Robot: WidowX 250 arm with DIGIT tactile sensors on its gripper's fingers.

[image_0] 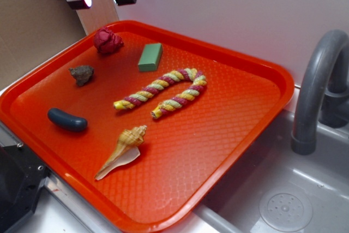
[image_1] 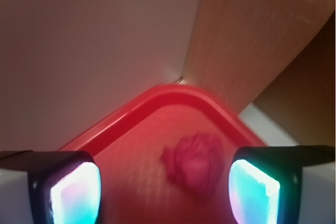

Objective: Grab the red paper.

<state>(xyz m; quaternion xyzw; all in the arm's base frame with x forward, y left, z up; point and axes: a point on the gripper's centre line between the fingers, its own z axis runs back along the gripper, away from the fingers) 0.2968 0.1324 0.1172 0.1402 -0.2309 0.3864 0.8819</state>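
Tool (image_1: 165, 190) above the red paper (image_1: 195, 163), pads spread apart.
The paper sits in the tray's (image_0: 229, 53) far corner; if I descend off-centre, one pad probably nudges it against the rim.

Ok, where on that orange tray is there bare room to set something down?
The near right half of the tray, between the rope, the shell and the rim toward the sink, is bare. The far left corner is crowded: red paper, rock, green block, with the gripper open above.
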